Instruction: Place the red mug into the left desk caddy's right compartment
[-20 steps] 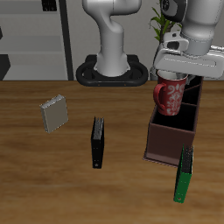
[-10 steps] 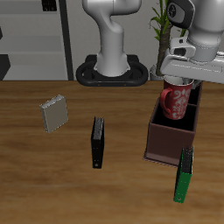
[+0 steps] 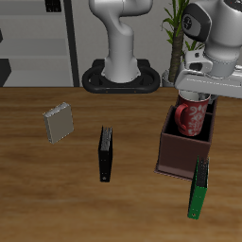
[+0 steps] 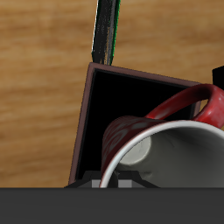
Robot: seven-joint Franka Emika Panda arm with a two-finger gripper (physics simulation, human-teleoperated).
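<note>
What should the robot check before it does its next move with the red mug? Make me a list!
1. Is the red mug over the left desk caddy? Ok, it is held above the box's opening.
2. Is it upright? Ok, the white rim faces up.
3. Is it in the right compartment? Ok, the wrist view shows the mug above a square black-walled section.
4. Is the mug resting on the compartment floor? Not yet, it is still held above the box.
5. Is the gripper shut on the mug? Ok, the mug moves with the gripper.
6. Is the green book out of the way? Ok, it leans outside the caddy's front.
</note>
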